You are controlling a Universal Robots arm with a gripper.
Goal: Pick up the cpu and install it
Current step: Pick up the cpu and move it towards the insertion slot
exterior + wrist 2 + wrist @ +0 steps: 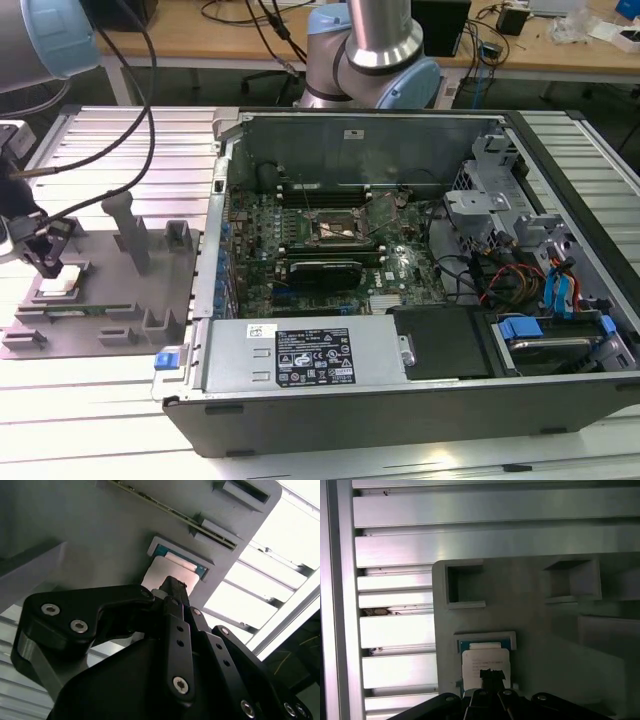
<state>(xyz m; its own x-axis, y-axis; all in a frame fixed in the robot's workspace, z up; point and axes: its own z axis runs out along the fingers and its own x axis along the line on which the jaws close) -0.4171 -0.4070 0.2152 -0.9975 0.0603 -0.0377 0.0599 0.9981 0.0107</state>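
- Step in hand: the pick-up. Your gripper (48, 266) hangs over the grey fixture tray (120, 300) at the exterior view's left, well apart from the open computer case (400, 405).
- Task's thing: the cpu (60, 287) lies flat in a shallow pocket (485, 641) of that tray, pale metal top upward. In both wrist views the pocket shows a blue-green edge just beyond the chip.
- Contact: in the first wrist view the gripper's tip (491, 672) stands over the near part of the cpu (476, 662). In the second wrist view the tip (172, 586) overlaps the edge of the chip (160, 572). You cannot tell whether it touches or hovers just above.
- End effector: clenched shut, grasping nothing. Do not treat the chip as secured.
- Progress: judged early. The cpu sits level in its pocket, not lifted, and the socket (340, 228) on the motherboard inside the case appears unfilled.
- What the pick-up calls for, as a judgement: a centred, square hold on a thin flat part, and a straight rise clear of the pocket's walls. A tilted chip could catch on the rim or slip.
- Hazard: cables (150, 130) drape over the tray side.
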